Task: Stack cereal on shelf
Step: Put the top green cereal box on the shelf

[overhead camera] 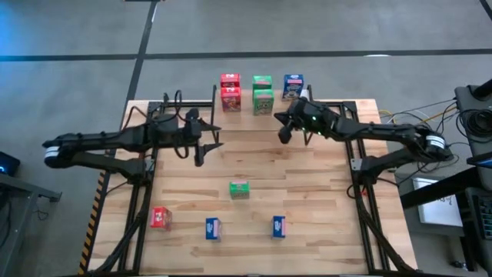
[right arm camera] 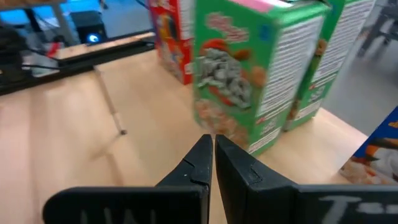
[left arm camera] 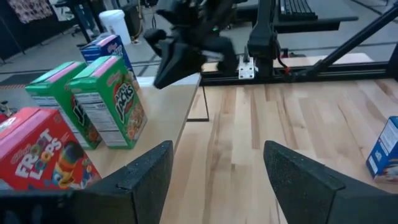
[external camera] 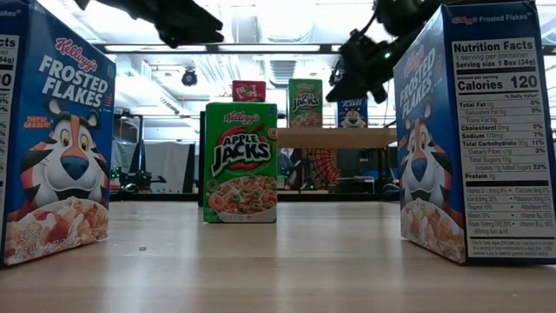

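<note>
high view: shelf [overhead camera: 261,115] at top centre of the wooden plank bench [overhead camera: 307,185] carries five cereal boxes: two red [overhead camera: 230,91], two green [overhead camera: 263,94], one blue [overhead camera: 293,85]. four more sit lower in frame: green [overhead camera: 239,189], red [overhead camera: 160,218], two blue [overhead camera: 213,228]. right gripper [overhead camera: 283,137] beside the shelf, jaws shut and empty; right wrist view alone shows them pressed together. left gripper [overhead camera: 201,154] left of centre, jaws part open, empty. low view reads glossy cardboard labels.

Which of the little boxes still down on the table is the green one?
The green box, alone mid-table; the red box and two blue ones sit in the front row.
</note>
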Robot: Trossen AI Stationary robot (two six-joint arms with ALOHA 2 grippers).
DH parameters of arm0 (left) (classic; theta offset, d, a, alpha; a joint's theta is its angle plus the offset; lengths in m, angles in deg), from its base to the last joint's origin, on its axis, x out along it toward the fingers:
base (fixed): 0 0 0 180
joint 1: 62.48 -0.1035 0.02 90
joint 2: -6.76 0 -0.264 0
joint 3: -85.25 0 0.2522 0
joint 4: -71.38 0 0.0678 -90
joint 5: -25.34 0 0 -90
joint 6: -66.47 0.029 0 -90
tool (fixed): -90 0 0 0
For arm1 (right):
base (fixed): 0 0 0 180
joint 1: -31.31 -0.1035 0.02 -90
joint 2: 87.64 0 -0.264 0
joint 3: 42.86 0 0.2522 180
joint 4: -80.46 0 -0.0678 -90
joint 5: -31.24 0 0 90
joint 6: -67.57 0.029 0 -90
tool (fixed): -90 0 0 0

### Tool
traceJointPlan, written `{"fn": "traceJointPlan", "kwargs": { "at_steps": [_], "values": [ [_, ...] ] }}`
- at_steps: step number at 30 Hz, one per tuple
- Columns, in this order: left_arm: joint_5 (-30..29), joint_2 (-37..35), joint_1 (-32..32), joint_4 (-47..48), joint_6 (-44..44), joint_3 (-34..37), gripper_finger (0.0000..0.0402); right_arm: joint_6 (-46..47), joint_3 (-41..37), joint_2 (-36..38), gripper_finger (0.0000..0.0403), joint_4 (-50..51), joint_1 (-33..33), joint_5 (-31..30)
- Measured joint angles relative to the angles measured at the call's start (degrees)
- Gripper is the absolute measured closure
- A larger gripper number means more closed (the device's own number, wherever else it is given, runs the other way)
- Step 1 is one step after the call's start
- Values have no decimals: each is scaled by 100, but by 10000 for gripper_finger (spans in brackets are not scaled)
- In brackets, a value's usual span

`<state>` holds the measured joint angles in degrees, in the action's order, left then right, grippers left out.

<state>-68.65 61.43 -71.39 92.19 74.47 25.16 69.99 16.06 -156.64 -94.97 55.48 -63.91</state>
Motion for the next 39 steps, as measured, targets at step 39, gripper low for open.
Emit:
{"fn": "traceJointPlan", "kwargs": {
  "at_steps": [39],
  "values": [
    [-786, -754, -2, -405, 349, 736, 167, -663, 2355, -650, 394, 1519, 292, -68]
  ]
}}
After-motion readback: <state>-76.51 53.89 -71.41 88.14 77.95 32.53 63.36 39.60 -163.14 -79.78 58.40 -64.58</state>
